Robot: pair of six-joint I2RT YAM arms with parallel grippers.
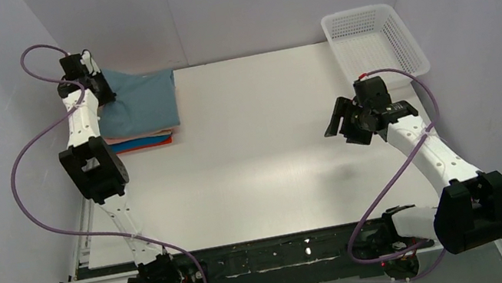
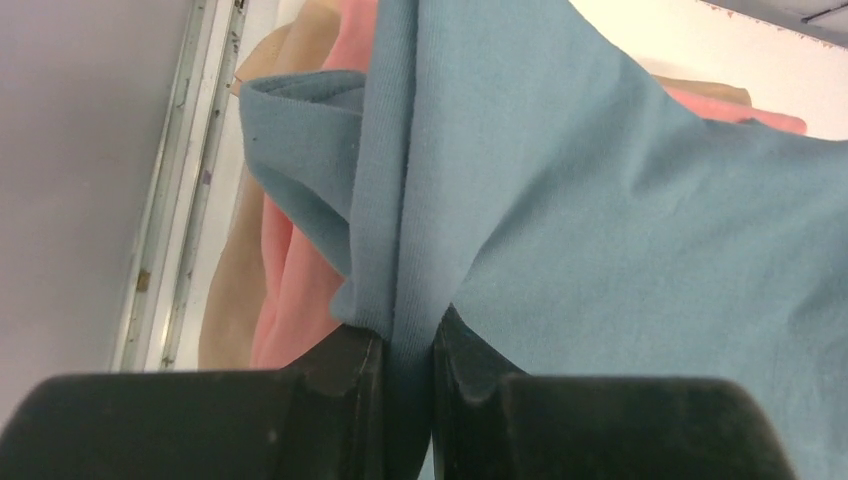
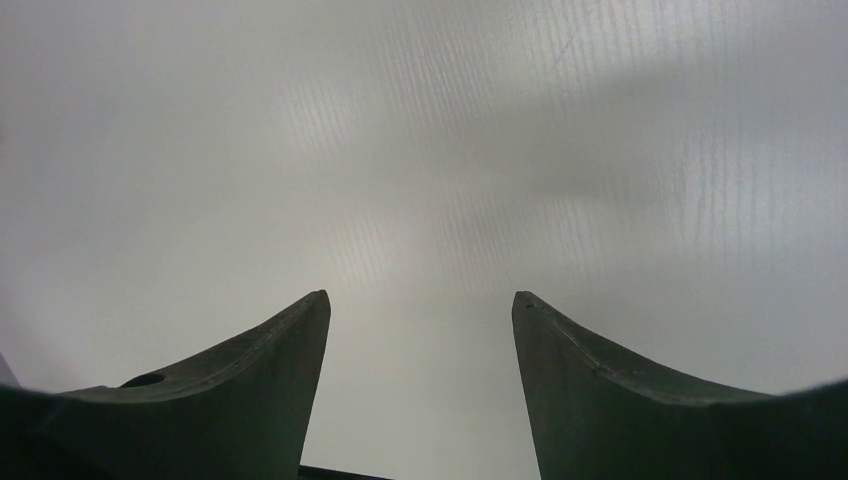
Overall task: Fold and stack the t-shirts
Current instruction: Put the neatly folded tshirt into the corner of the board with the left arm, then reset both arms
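Our left tool [image 2: 408,345] pinches the blue-grey t-shirt [image 2: 620,230] atop the stack [image 1: 142,139]
We judge it soft and limp, best held at this doubled edge; it lies well left of the basket [image 1: 370,39], near which our right tool [image 3: 420,320] hangs released, empty.

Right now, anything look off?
Only the top blue-grey shirt: its far-left edge is bunched up, pinched in the left gripper, not lying flat on the stack. Nothing spilled or damaged.
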